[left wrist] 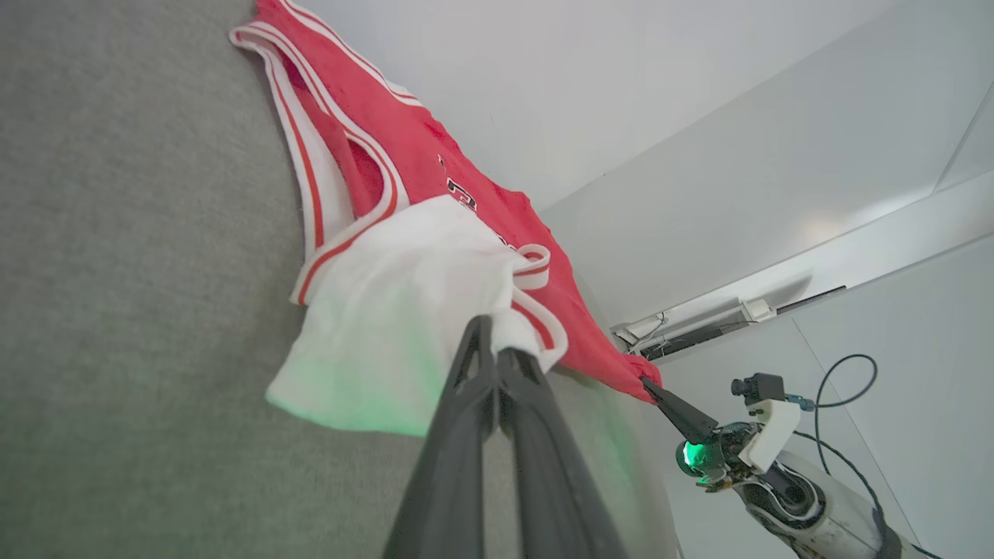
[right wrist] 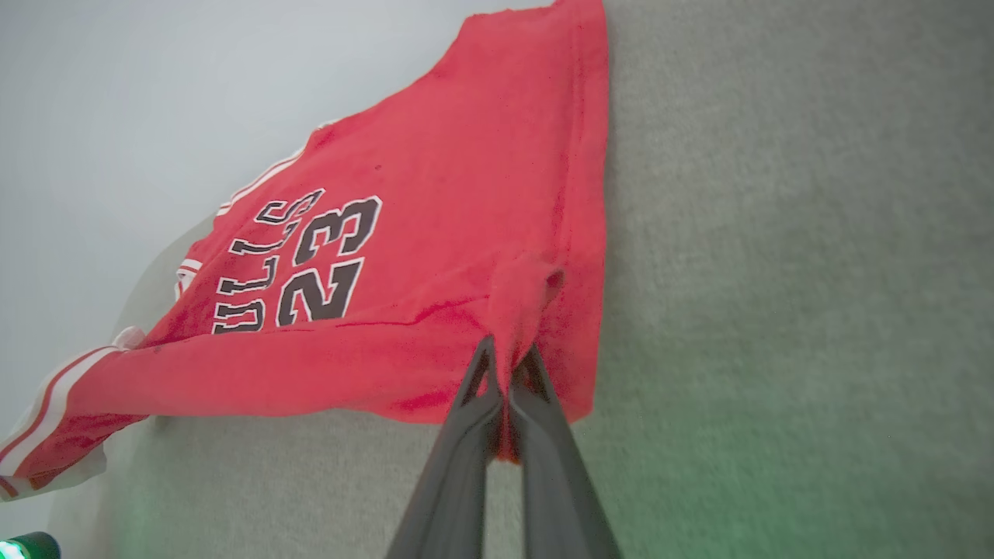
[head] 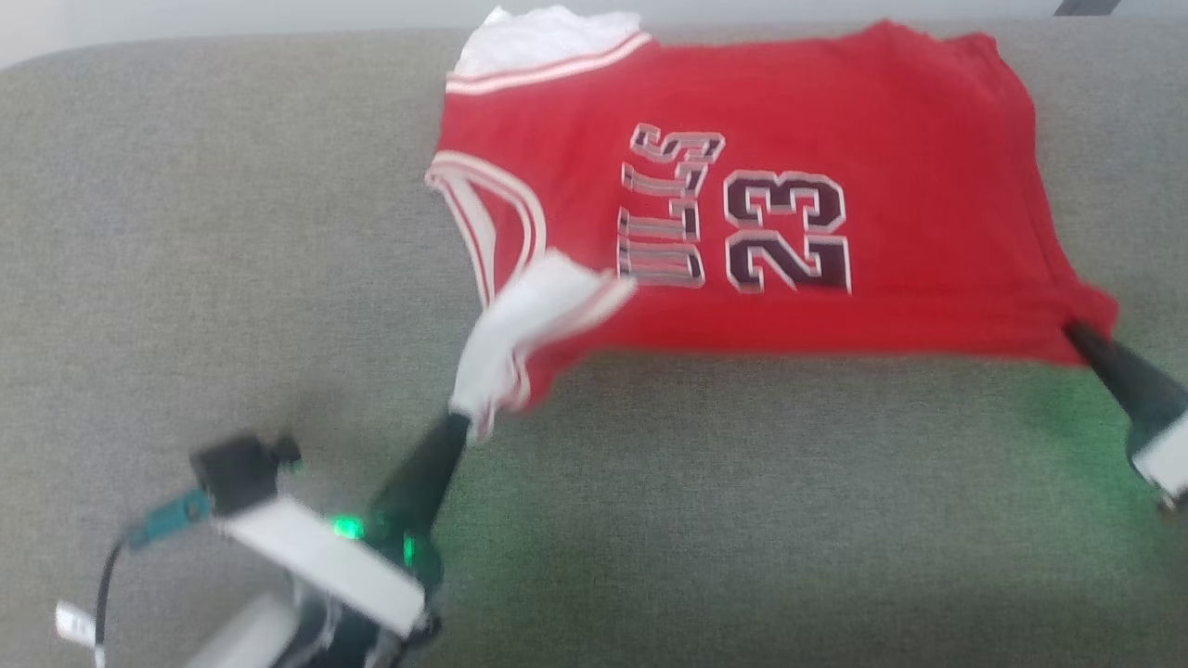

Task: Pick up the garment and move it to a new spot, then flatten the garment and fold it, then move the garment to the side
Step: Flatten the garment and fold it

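Garment [head: 863, 158] is spread print-up on the far right part of a grey cloth surface [head: 186, 232], with its neckline [head: 483, 218] to the left and its hem to the right. The dark number 23 [head: 784, 232] and the lettering beside it read sideways in the head view.

The left gripper [head: 457, 419] has its fingers pressed together on the near white sleeve [head: 520, 325], which is bunched and pulled toward the near left. The right gripper [head: 1077, 329] pinches the near right hem corner [head: 1095, 306], and red cloth puckers between its closed fingertips. The near edge of the garment runs taut between the two grippers, slightly raised, with a shadow under it. The far part rests on the surface. The other white sleeve [head: 548, 37] lies at the far left edge. A green glow [head: 650, 482] tints the grey surface near both grippers.
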Robot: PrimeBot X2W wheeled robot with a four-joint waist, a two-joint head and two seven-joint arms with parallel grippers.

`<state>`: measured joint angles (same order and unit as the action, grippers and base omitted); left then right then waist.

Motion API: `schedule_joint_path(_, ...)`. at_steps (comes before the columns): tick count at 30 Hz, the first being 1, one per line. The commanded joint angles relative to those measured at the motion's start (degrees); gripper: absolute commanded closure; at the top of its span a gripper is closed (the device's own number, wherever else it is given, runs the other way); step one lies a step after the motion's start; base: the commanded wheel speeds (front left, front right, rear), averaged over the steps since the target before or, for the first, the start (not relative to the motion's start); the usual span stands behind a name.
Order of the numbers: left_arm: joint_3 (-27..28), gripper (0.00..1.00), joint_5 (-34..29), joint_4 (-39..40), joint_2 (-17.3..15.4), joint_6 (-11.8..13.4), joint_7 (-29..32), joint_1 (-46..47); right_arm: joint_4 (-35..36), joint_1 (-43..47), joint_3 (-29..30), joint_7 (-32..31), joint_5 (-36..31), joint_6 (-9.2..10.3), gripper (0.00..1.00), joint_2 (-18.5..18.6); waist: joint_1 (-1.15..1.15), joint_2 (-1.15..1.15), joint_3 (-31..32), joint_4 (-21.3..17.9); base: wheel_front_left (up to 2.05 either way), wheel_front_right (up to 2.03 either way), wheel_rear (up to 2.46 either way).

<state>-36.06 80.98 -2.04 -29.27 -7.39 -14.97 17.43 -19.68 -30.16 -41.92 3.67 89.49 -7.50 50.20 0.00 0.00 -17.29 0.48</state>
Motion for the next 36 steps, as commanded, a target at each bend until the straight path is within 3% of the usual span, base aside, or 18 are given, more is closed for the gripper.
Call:
schedule_joint_path(1, -0.19, 1.00, -1.33, 2.26, -0.92, -0.12, -0.26, -3.25, 2.18, 3.03, 0.25, -0.08, 1.18, 0.03, 1.00, 2.04, 0.00, 0.00, 0.27, -0.14, 0.00, 0.00, 0.00)
schedule_joint_path(9, -0.31, 1.00, -4.27, 10.29, -3.80, -0.12, -0.27, -13.50, 11.12, 11.88, 0.75, 2.26, 4.13, 0.03, 1.00, 9.29, 0.00, 0.00, -0.39, -0.18, 0.00, 0.00, 0.00)
schedule_joint_path(16, -0.94, 1.00, -6.55, 11.73, -3.98, -0.12, -0.10, -9.59, 13.94, 12.81, 1.82, 4.96, 5.18, 0.02, 1.00, 11.30, 0.00, 0.00, 0.09, 0.38, 0.00, 0.00, 0.00)
schedule_joint_path(25, -1.71, 1.00, -3.21, 3.96, -1.63, -0.12, 2.92, 7.16, 9.76, 4.66, 2.70, 4.83, 4.73, 0.03, 1.00, 6.83, 0.00, 0.00, -0.50, -0.91, 0.00, 0.00, 0.00)
schedule_joint_path(36, -3.07, 1.00, -0.61, -11.43, 0.94, -0.12, 2.07, 17.14, -2.87, -5.98, -0.32, 3.18, 0.53, 0.03, 1.00, -3.75, 0.00, 0.00, -5.88, -3.82, 0.00, 0.00, 0.00)
